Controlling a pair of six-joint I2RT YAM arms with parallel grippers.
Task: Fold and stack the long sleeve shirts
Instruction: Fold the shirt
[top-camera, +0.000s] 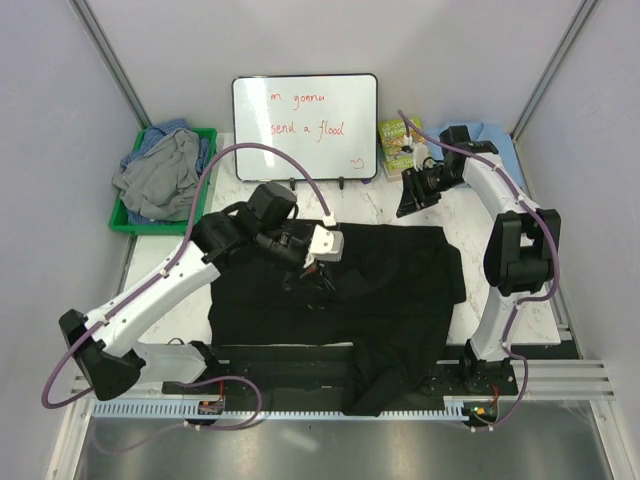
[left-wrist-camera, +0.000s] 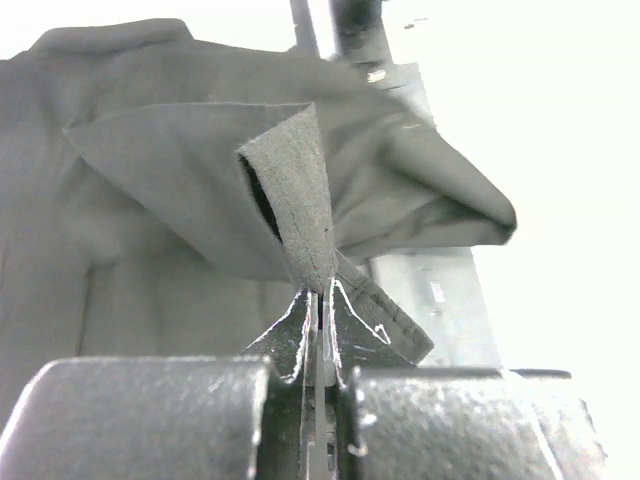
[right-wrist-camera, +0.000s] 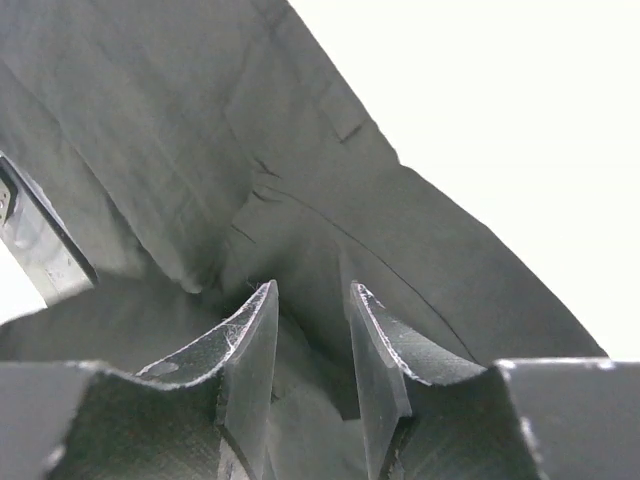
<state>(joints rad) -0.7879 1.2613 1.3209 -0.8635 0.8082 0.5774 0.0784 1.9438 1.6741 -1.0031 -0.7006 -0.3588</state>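
**a:** where are we with the black shirt (top-camera: 390, 290)?

**b:** we've got it spread flat on the table (top-camera: 470, 235), right in front of the whiteboard (top-camera: 305, 125). one sleeve trails off the table edge on the side farthest from the whiteboard.

**a:** and the left gripper (top-camera: 318, 268)?

**b:** it's in front of the whiteboard's middle, over the shirt's upper part. our wrist view shows the jaws pressed together, pinching a thin fold of the cloth that stands up in a peak between them.

**a:** right gripper (top-camera: 408, 200)?

**b:** just off the whiteboard's lower right corner, near the top right corner of the shirt. its fingers are spread part way with a clear gap, and most of what we see past them is dark fabric. we can't tell if they touch it.

**a:** the rest of the pile?

**b:** a grey shirt (top-camera: 160, 180) and a blue shirt (top-camera: 150, 140) are bunched in the green bin (top-camera: 125, 222) left of the whiteboard. a book (top-camera: 398, 145) sits right of the whiteboard.
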